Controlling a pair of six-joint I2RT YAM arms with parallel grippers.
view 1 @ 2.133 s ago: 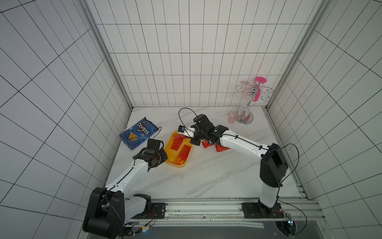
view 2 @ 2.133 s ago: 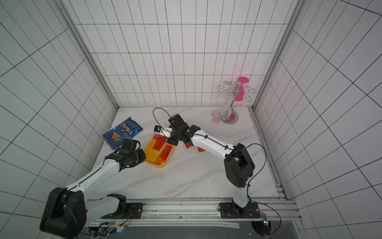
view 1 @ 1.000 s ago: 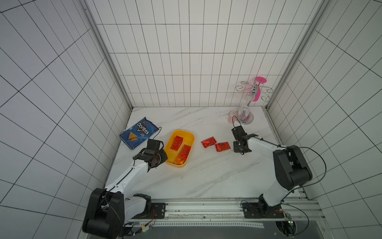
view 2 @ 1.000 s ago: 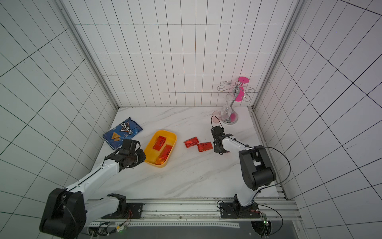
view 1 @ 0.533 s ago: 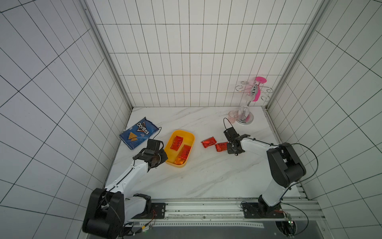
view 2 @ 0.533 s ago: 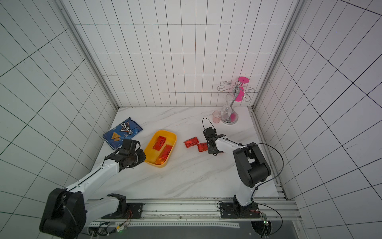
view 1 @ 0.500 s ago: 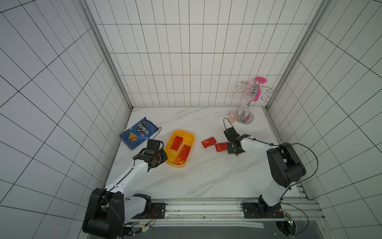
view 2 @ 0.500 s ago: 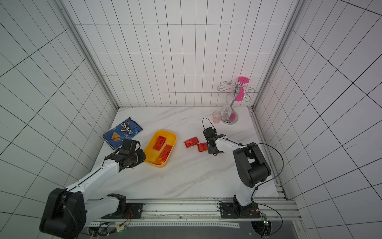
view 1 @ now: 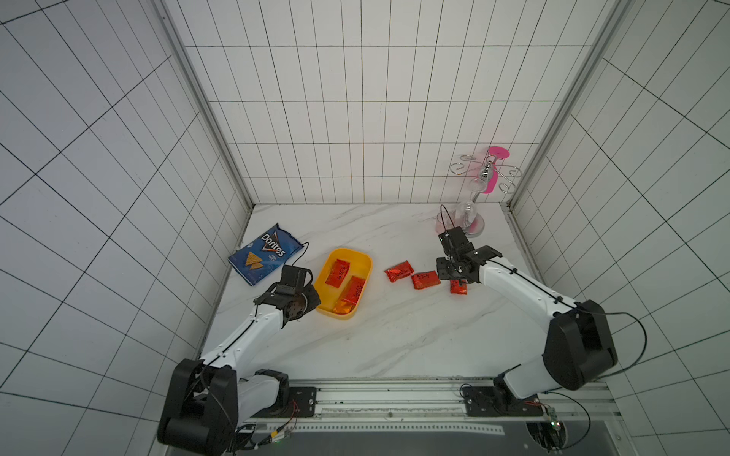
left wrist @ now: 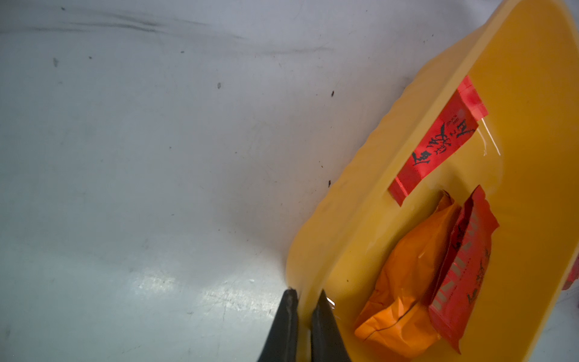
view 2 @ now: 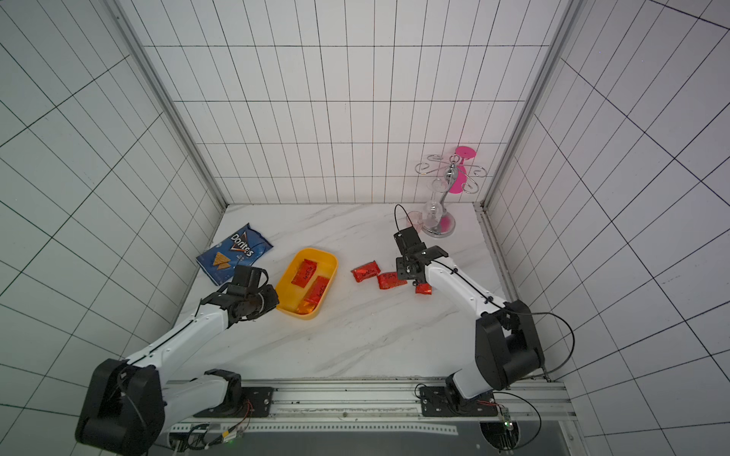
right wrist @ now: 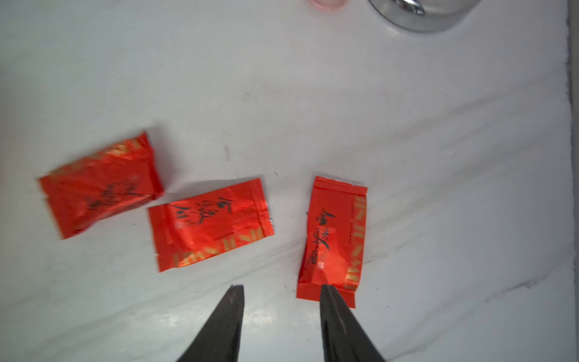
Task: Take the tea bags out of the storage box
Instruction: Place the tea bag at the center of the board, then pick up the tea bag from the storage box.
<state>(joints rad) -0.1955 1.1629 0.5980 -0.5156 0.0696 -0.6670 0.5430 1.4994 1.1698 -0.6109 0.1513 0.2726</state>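
Note:
The yellow storage box [view 1: 347,251] [view 2: 317,251] lies left of centre on the marble table. Inside it are two red tea bags [view 1: 338,272] [view 1: 353,290] and an orange one [view 1: 343,309]. My left gripper [left wrist: 306,294] is shut on the box's near rim [left wrist: 360,203], one finger inside and one outside. Three red tea bags lie on the table to the right [view 1: 399,271] [view 1: 425,279] [view 1: 458,287]. My right gripper [right wrist: 281,286] hangs open just above them, holding nothing. One fingertip overlaps the end of the rightmost bag [right wrist: 335,232].
A blue Doritos bag [view 1: 268,252] lies at the back left by the wall. A metal glass rack [view 1: 474,225] with a pink glass and a small pink cup [view 1: 440,225] stand at the back right, just behind the right arm.
My right arm swung from over the box to the right side, opened, and a third red tea bag now lies beside the other two. The left arm has not moved.

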